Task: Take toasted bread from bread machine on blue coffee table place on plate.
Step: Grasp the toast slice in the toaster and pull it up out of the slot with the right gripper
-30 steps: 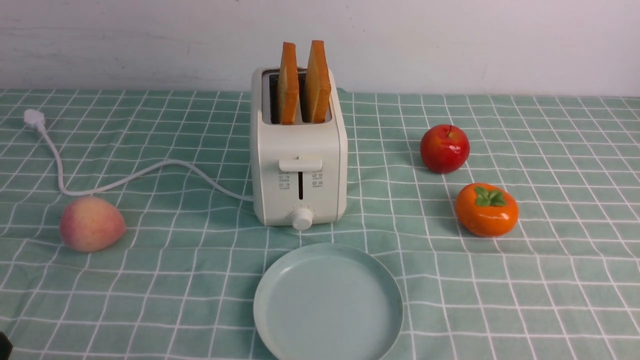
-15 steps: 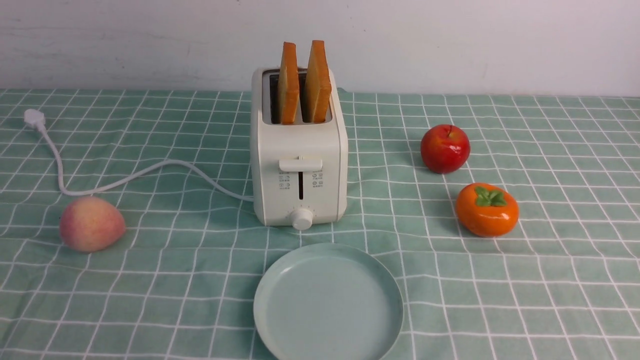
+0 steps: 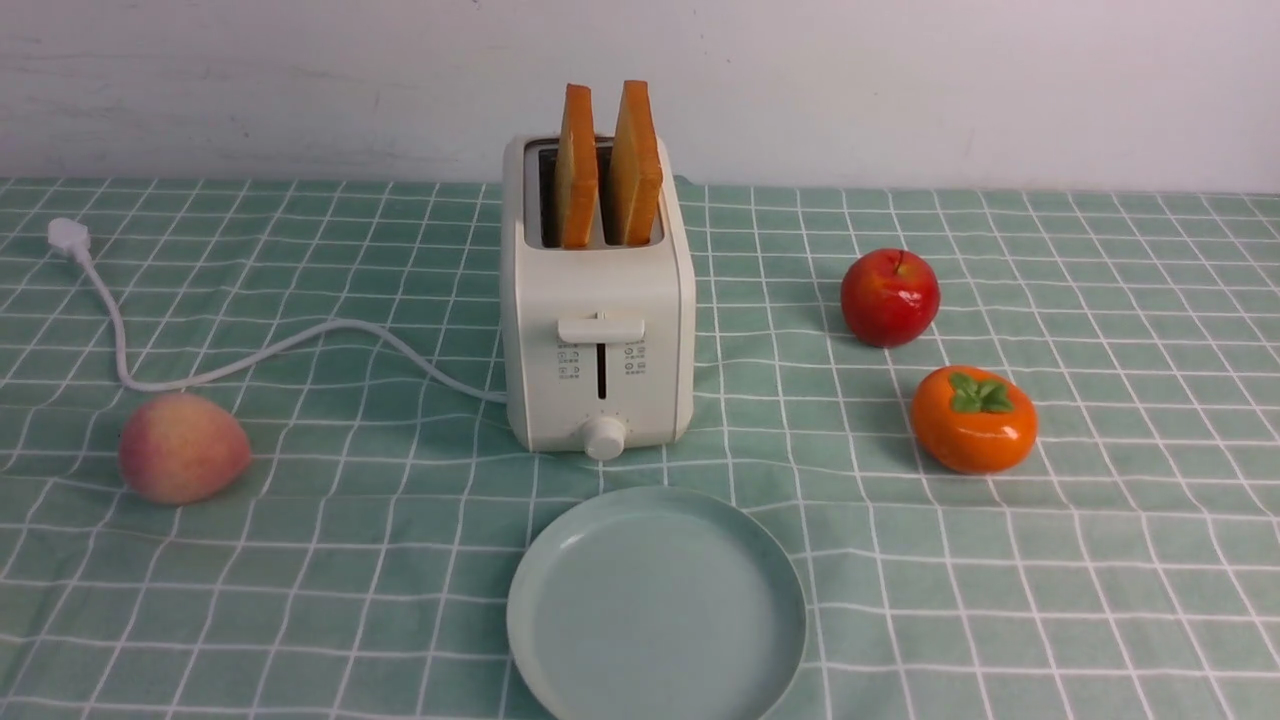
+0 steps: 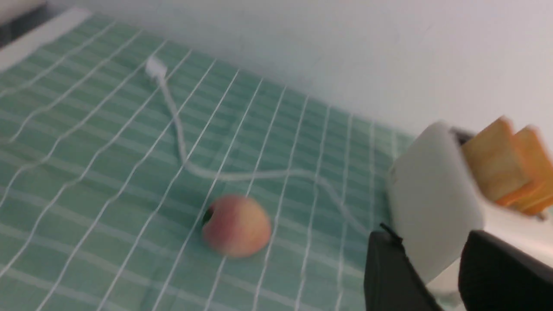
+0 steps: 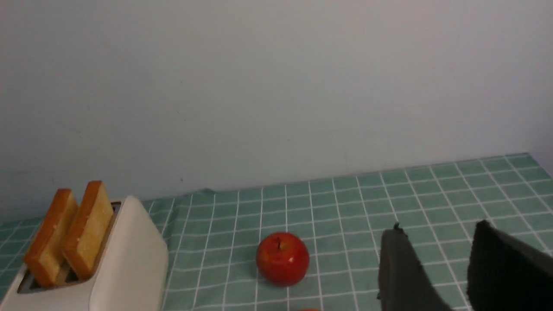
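The cream-white bread machine (image 3: 598, 330) stands mid-table on the mint grid cloth of the blue coffee table (image 3: 300, 560). Two slices of toasted bread, the left slice (image 3: 577, 165) and the right slice (image 3: 636, 160), stand upright in its slots. The pale blue-green plate (image 3: 655, 610) lies empty just in front of it. Neither gripper shows in the front view. In the left wrist view my left gripper (image 4: 432, 239) is open and empty, some way from the bread machine (image 4: 432, 203) and bread (image 4: 497, 164). In the right wrist view my right gripper (image 5: 438, 229) is open and empty above the cloth; the bread machine (image 5: 125, 259) stands off to the side.
A peach (image 3: 183, 447) lies at the left, near the white cord (image 3: 250, 355) and its plug (image 3: 68, 238). A red apple (image 3: 889, 297) and an orange persimmon (image 3: 973, 418) lie at the right. A white wall (image 3: 900, 80) backs the table.
A dark edge at the front view's lower left corner one second ago is gone now. Toaster, bread, plate and fruit have not moved.
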Controlling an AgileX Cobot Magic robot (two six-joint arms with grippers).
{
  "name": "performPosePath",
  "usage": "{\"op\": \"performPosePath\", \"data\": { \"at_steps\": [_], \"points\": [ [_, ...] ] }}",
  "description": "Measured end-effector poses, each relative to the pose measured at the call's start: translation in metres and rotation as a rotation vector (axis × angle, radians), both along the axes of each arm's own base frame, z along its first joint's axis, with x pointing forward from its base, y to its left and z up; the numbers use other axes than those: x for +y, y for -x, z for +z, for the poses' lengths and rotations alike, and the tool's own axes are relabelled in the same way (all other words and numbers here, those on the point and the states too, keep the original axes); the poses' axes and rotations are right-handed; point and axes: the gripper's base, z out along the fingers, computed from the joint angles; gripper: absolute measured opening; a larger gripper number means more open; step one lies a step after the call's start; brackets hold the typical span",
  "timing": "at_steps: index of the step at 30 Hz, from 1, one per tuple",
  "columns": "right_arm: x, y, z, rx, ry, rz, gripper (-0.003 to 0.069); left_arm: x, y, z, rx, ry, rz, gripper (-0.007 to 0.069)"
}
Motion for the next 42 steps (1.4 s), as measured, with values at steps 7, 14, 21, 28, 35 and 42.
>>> {"op": "performPosePath", "data": {
  "at_steps": [7,14,21,28,35,42],
  "points": [
    [0.055,-0.077,-0.061,0.495,0.009,0.354,0.0240,-0.003,-0.002,-0.022,0.260,0.053,-0.001,0.0238],
    [0.143,-0.156,-0.070,0.677,0.158,0.641,0.0272,-0.027,0.001,-0.022,0.271,0.030,-0.276,0.0238],
    [0.224,-0.217,-0.066,0.586,0.266,0.505,0.0386,-0.048,0.008,-0.021,0.272,0.051,-0.493,0.0238],
    [0.244,-0.240,-0.059,0.495,0.124,0.393,0.0433,-0.049,0.013,-0.026,0.339,0.036,-0.522,0.0238],
    [0.250,-0.248,-0.054,0.395,0.078,0.402,0.0433,-0.049,0.014,-0.027,0.360,0.032,-0.526,0.0238],
    [0.260,-0.267,-0.095,0.443,0.092,0.391,0.0400,-0.049,0.014,-0.027,0.364,0.032,-0.527,0.0239]
  ]
}}
